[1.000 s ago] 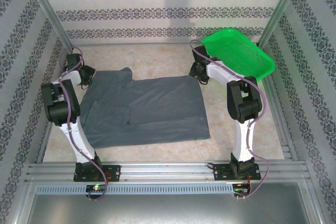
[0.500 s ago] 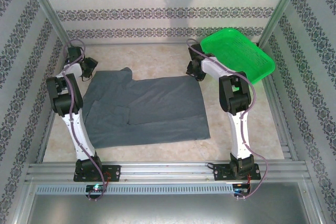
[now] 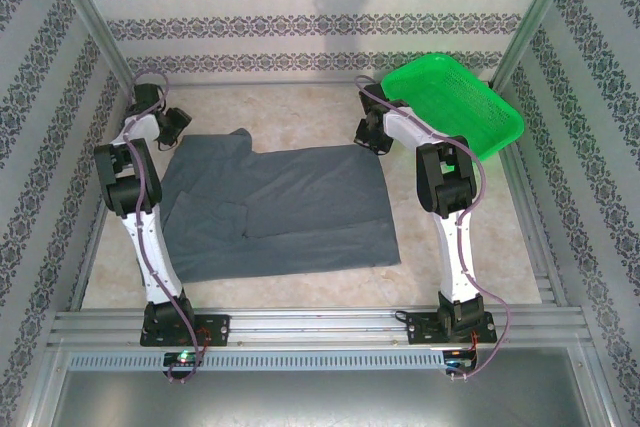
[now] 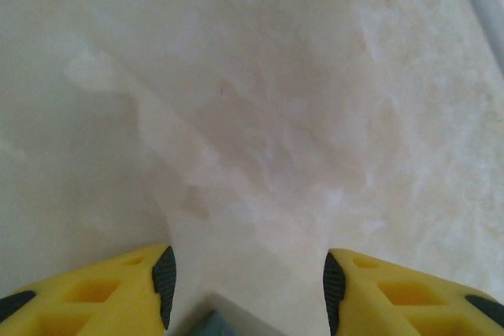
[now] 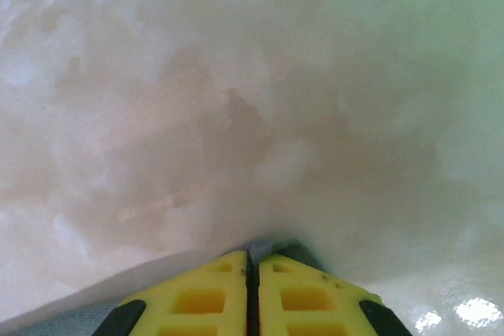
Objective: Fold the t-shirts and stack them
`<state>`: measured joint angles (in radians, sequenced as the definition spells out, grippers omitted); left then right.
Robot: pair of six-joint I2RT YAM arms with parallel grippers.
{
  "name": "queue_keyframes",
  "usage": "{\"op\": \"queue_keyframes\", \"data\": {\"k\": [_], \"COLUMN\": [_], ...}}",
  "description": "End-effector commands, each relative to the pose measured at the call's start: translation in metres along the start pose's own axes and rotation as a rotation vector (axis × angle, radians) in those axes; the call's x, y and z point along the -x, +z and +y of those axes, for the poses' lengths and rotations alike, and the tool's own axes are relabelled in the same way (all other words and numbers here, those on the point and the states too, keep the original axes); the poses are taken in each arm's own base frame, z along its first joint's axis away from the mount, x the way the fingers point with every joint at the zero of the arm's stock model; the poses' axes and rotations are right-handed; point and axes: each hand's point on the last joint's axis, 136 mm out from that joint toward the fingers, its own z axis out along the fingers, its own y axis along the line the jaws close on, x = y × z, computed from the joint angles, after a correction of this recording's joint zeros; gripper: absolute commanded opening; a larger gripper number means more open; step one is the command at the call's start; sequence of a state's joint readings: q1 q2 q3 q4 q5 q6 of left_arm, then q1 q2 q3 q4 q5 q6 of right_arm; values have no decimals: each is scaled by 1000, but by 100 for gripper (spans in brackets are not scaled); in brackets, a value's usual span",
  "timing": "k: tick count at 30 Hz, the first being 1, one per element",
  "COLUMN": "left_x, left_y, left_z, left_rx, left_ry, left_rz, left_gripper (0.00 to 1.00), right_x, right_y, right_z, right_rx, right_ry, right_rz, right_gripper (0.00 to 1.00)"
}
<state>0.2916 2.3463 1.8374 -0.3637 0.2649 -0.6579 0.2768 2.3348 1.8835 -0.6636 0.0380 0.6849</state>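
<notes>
**Pinching the far edge of the shirt, one corner taken, one not yet**

The pale marbled table (image 3: pixel 300 112) carries one dark grey t-shirt (image 3: pixel 290 207), spread left of centre. Its long axis runs left to right across the table, and a sleeve juts out at the far left. The green basket (image 3: pixel 440 97) sits tilted in the far right corner, apart from the cloth.

Both arms reach to the shirt's far edge, one at each end, so that edge lies between them and the body of the shirt spreads from there toward the bases.

In its wrist view the right gripper (image 5: pixel 253 261) has its yellow fingers pressed together. A sliver of grey cloth shows at their tips and more cloth lies under them, so it looks clamped on the far right corner.

The left gripper (image 4: pixel 246 281) stands partly open over bare table. Only a small bit of grey fabric shows low between its fingers, and nothing is held.

The likely next step is for the left gripper to drop onto the sleeve-side corner and close. Both could then carry the far edge toward the near one. The left side is the one lagging, with its cloth just behind the fingertips.
</notes>
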Motion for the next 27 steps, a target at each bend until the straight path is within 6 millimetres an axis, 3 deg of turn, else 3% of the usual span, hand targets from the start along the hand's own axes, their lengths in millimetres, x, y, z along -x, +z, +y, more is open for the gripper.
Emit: {"op": "queue_keyframes", "data": {"k": [1,7,13,16,20,27], "left_x": [-45,-61,-75,-75,-65,-41], "left_y": [8,13,17,11,-7,-57], "left_z": [19,16,9,9,5,-16], "left_rx": [141,175,184,185,159,32], "left_ry": [72,118,151,155,159,120], "left_rz": [133,189,232,225,157,-21], "left_gripper": [53,46,21,3,0,0], "right_x": [4,5,5,6,10,23], "right_y": [-6,-5,-6,-7,-10,-25], "right_z": [4,2,2,2,2,15], "right_rx": [7,9,12,13,27,104], "right_ry": [-23,-22,-24,-24,-22,-55], "right_rz": [-1,4,5,0,-22,-94], "right_gripper": [9,5,1,0,0,0]}}
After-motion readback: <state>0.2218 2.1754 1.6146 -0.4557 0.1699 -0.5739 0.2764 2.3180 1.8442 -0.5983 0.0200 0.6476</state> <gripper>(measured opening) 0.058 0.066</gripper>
